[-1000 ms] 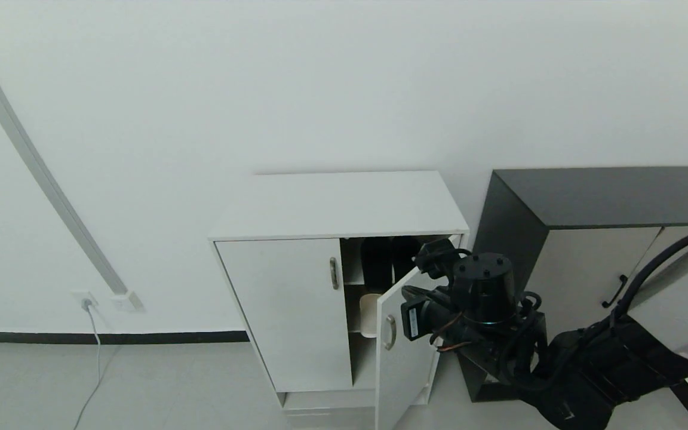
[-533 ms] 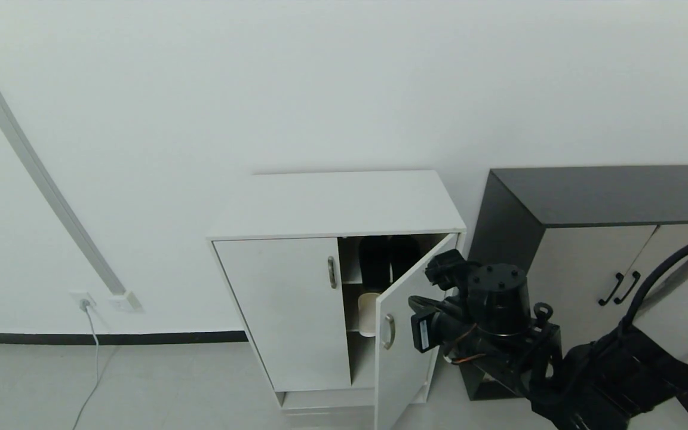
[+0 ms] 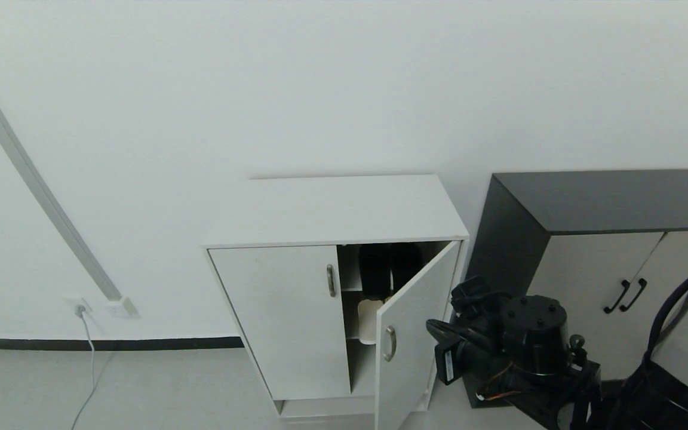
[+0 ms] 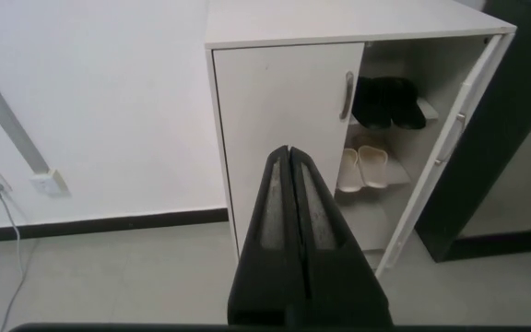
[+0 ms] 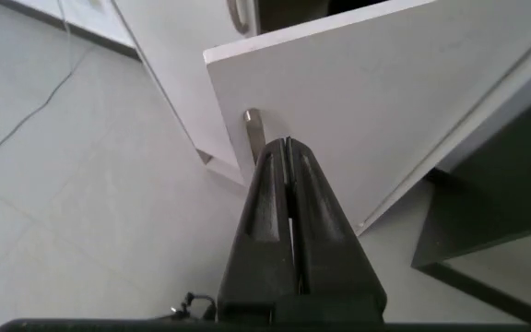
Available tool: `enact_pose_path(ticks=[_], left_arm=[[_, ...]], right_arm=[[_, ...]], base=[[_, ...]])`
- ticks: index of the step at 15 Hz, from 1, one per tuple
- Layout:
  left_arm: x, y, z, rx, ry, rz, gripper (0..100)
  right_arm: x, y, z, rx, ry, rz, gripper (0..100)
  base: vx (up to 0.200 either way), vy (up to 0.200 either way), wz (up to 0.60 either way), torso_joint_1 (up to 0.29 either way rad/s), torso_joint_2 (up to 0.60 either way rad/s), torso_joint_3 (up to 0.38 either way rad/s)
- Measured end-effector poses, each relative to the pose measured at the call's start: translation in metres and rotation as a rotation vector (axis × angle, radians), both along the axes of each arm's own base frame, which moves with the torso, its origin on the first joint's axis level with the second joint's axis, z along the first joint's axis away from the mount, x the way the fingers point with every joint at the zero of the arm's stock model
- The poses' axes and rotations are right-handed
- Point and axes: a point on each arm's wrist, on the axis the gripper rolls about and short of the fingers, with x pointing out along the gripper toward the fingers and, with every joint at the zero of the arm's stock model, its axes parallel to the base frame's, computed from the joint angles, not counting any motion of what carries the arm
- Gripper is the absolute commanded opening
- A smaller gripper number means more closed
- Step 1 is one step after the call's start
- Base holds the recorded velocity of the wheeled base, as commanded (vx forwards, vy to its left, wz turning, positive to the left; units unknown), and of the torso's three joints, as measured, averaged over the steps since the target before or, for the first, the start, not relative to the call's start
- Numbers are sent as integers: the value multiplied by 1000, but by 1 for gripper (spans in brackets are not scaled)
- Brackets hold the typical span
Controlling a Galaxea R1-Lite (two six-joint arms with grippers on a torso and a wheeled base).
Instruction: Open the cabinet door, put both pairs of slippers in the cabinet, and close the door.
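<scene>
Right claw (image 5: pixel 287 146) closed near flat white cabinet door (image 5: pixel 385 101), left claw (image 4: pixel 289 152) closed, black slippers (image 4: pixel 390 101), cream slippers (image 4: pixel 362 168) shelved

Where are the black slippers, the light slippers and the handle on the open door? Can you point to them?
black slippers (image 4: pixel 376 101): left wrist view, on the top of one slipper, upper shelf.
light slippers (image 4: pixel 378 166): left wrist view, on one slipper's footbed, the shelf below.
door handle (image 3: pixel 389 343): head view, middle of the metal bar.

White wall (image 3: pixel 344 89), grey tile floor (image 3: pixel 141 388), dark-topped sideboard (image 3: pixel 607 197).
</scene>
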Motion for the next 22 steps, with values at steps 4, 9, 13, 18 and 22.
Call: enact_pose_path(ticks=[4, 9, 13, 18, 22], left_arm=[[0, 0, 0, 0, 0, 1, 0], [0, 0, 0, -1, 0, 1, 0], [0, 0, 0, -3, 0, 2, 0], [0, 0, 0, -3, 0, 2, 0], [0, 0, 0, -3, -1, 2, 0]], right_arm=[[-6, -5, -6, -13, 15, 0, 0], [5, 1, -8, -7, 6, -8, 0], [27, 7, -16, -2, -1, -38, 0], [55, 14, -29, -5, -7, -69, 0], [74, 21, -39, -15, -15, -80, 0]], base=[[0, 0, 0, 0, 0, 0], [0, 0, 0, 0, 0, 0], [0, 0, 0, 0, 0, 0], [0, 0, 0, 0, 0, 0], [0, 0, 0, 0, 0, 0]])
